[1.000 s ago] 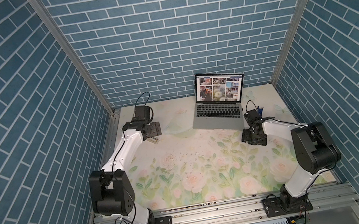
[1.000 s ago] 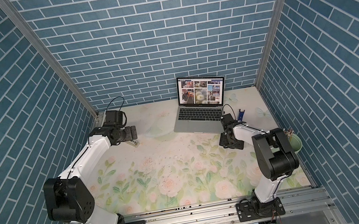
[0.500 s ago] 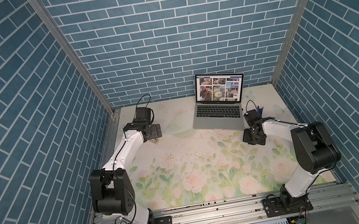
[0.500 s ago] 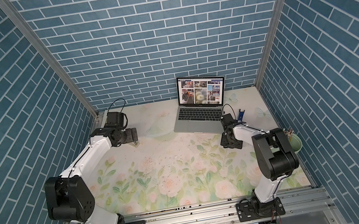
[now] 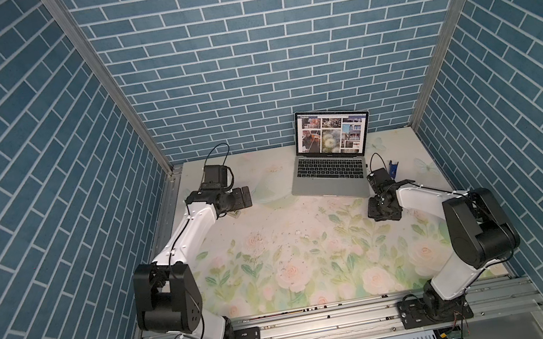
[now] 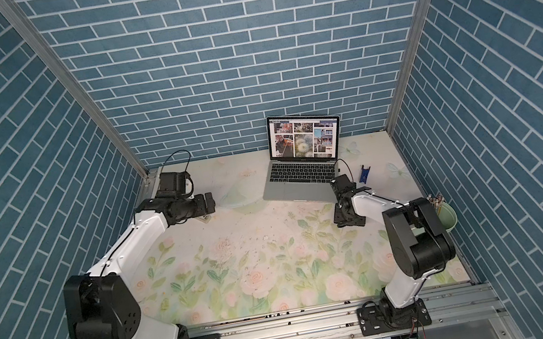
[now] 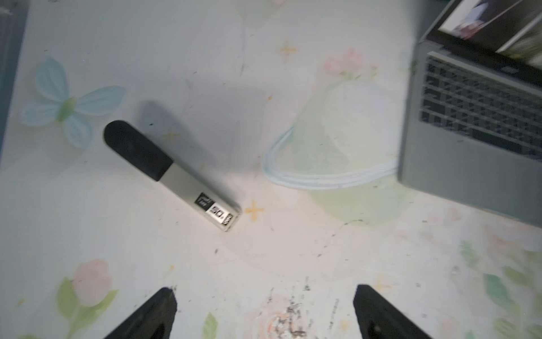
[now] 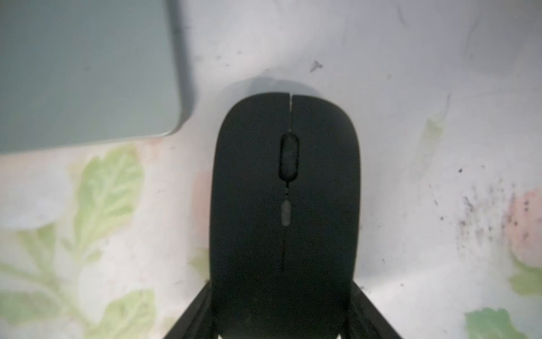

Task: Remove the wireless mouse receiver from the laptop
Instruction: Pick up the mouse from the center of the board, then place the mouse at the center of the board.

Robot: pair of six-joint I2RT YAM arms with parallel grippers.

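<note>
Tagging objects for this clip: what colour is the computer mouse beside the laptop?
The mouse is matte black, clearest in the right wrist view.

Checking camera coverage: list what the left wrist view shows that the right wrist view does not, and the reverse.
Left wrist only: a grey stick with a black cap, the keyboard and screen of the laptop, and the open left end effector. Right wrist only: a black mouse straddled by the right end effector. Both: the laptop's grey body and the floral table cover.
</note>
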